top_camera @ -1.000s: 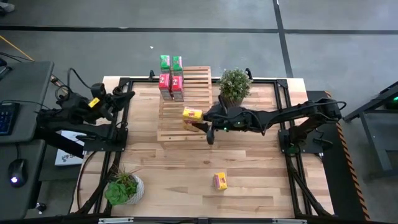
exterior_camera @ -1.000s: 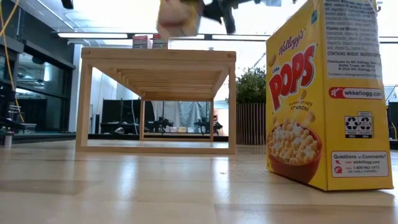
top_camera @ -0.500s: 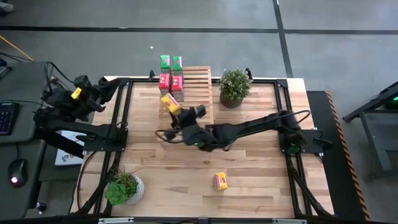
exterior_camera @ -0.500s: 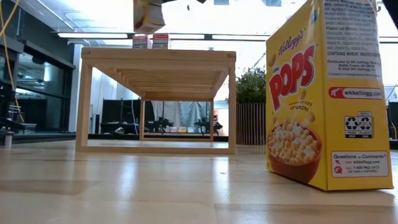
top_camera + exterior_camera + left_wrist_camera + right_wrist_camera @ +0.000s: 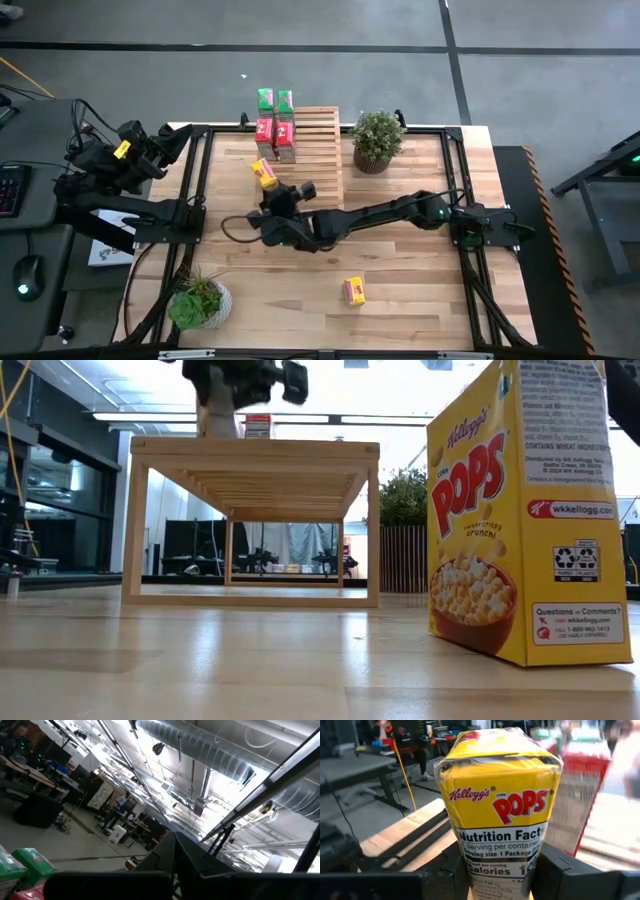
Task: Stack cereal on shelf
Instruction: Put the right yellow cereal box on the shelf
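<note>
My right gripper [image 5: 271, 186] reaches from the right across the light-wood rack [image 5: 312, 170] and is shut on a small yellow cereal box [image 5: 264, 172] at the rack's left edge. In the low view the box [image 5: 216, 420] hangs just over the rack top [image 5: 255, 448]. Two green boxes [image 5: 275, 99] and two red boxes [image 5: 275, 135] stand on the rack's far left part. A second yellow box [image 5: 354, 290] stands on the table near the front. My left arm [image 5: 120, 162] is folded back off the table's left edge. My right gripper pinches the yellow box between its two fingers [image 5: 451, 870], on two opposite faces at the end nearest the wrist [image 5: 475, 870]. The nutrition panel faces the wrist camera. The box sticks out past the fingers, lifted, just above the rack's top at its left edge.
A potted plant [image 5: 377, 140] stands right of the rack's far end. Another plant [image 5: 198, 300] stands at the near left corner. The second yellow box fills the right of the low view [image 5: 525, 510]. Bare tabletop lies between the rack and the front edge.
My right gripper has carried the yellow box toward the table's left edge, from over the rack's right part to its left edge, turning as it went and coming down a little. My left arm has drawn back toward the left, away from the table.
</note>
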Robot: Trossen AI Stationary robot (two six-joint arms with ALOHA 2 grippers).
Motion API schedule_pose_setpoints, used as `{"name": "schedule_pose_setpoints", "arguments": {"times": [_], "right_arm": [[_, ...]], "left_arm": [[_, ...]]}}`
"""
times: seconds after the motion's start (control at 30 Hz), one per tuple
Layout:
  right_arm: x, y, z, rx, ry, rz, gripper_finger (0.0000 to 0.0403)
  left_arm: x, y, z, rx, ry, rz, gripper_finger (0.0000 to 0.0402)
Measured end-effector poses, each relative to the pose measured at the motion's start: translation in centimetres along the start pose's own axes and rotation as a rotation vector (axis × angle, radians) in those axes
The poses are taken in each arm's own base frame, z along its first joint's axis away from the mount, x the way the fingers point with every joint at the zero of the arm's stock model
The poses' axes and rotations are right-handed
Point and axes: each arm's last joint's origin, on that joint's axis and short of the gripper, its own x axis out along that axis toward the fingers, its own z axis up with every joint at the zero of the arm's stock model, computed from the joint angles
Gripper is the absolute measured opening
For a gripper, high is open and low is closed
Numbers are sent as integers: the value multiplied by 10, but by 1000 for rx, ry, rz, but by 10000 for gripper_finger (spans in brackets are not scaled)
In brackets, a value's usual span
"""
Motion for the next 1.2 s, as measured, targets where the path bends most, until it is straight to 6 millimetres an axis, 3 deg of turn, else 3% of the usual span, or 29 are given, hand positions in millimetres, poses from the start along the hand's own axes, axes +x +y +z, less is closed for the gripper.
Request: {"name": "schedule_pose_setpoints", "arguments": {"times": [0.13,0.53,1.07,1.2], "right_arm": [[13,-9,-7,97,54,-21,147],[41,-19,1,156,125,55,147],[44,-20,1,68,154,97,147],[44,-20,1,64,162,104,165]], "left_arm": [[0,0,0,-20,6,-12,0],[0,0,-1,-20,8,-13,0],[0,0,-1,-17,13,-11,0],[0,0,-1,-17,13,-11,0]]}}
